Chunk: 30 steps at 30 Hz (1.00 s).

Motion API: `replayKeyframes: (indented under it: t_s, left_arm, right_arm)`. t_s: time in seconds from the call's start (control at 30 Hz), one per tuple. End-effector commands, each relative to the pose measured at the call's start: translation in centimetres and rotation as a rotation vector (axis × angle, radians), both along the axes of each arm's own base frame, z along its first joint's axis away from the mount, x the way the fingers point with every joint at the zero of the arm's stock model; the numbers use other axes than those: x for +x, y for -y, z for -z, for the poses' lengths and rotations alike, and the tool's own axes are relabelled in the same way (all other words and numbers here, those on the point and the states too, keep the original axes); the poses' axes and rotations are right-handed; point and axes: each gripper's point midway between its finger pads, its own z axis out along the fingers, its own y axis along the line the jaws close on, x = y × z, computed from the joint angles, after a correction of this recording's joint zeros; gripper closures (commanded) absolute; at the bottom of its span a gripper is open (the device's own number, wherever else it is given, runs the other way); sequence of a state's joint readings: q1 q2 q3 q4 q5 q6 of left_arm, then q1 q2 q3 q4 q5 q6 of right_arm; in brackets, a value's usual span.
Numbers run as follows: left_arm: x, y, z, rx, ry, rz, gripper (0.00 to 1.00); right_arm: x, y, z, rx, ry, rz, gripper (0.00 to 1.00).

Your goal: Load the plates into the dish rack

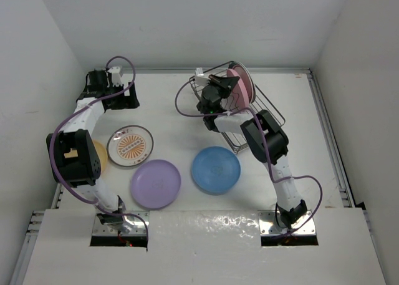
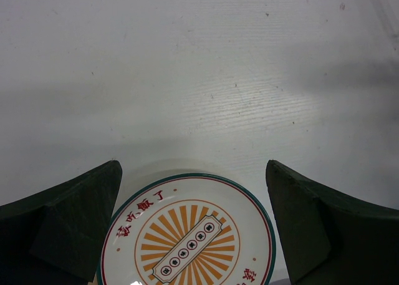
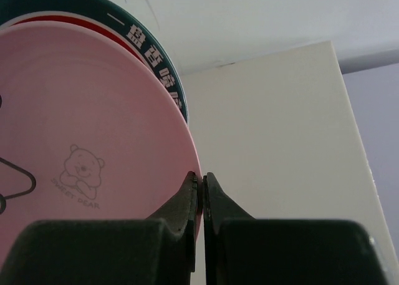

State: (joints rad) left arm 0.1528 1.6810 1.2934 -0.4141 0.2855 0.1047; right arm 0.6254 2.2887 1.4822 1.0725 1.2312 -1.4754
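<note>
Standing in the dish rack (image 1: 268,107) by the table's (image 1: 168,104) far edge, the pink plate (image 1: 240,85) is met at its rim by the right gripper (image 3: 201,176), fingers pressed together, while the left gripper (image 2: 193,171) is spread wide.
</note>
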Motion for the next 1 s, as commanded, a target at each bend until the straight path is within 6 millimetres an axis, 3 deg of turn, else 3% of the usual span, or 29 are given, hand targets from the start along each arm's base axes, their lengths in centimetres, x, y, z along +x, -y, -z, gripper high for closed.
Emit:
replayKeyframes:
  t_s: [0.0,0.2,0.23,0.27,0.4,0.57,0.67,0.9,0.97]
  left_arm:
    - [0.4,-0.5,-2.0,0.012,0.067,0.002,0.03]
    - [0.4,-0.5,-1.8,0.011,0.066,0.0,0.03]
    - [0.4,-0.5,-1.8,0.01,0.066,0.002,0.03]
    - [0.4,-0.5,-1.8,0.01,0.066,0.002,0.03]
    - [0.4,-0.5,-1.6,0.01,0.06,0.003,0.03]
    - [0.3,-0.4,-1.5,0.008,0.058,0.007,0.03]
    - [0.3,-0.4,-1.5,0.009,0.058,0.008,0.03]
    - [0.5,-0.4,-1.8,0.006,0.065,0.012,0.03]
    - [0.6,-0.3,-1.9,0.007,0.066,0.013,0.03]
  right_arm:
    - [0.5,1.5,-2.0,0.118,0.085,0.026,1.0]
    - [1.2,2.5,-2.4,0.138,0.099,0.042,1.0]
    - [1.2,2.5,-2.3,0.137,0.098,0.042,0.97]
    - [1.1,2.5,-2.3,0.137,0.098,0.042,0.85]
    - [0.8,2.2,-2.3,0.114,0.076,0.029,0.79]
    - [0.0,0.7,-5.3,0.107,0.111,-0.016,0.73]
    - [-1.1,-0.5,-7.7,0.13,0.15,-0.054,0.64]
    - [-3.8,-3.3,-11.4,0.158,0.192,-0.118,0.4]
    - [-4.5,-4.0,-12.2,0.263,0.182,-0.13,0.31]
